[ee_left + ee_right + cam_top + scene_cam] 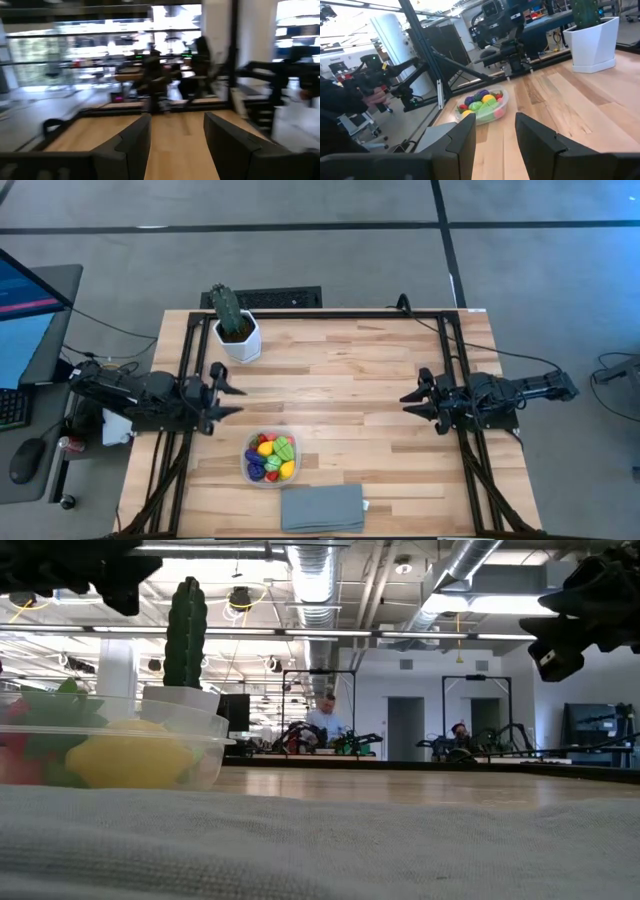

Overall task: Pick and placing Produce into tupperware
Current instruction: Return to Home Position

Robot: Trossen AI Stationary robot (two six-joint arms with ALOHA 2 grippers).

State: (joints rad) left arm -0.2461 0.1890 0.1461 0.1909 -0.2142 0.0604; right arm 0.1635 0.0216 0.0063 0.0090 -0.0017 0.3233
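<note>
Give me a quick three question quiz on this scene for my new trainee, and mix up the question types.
1. True or false: all the produce in view sits inside the tupperware.
2. The grey cloth lies: A) under the tupperware, B) beside it, C) inside it.
3. Short answer: are the left gripper and the right gripper open or shut, and what do they hold?

Key: 1 true. 2 B. 3 both open, holding nothing.
</note>
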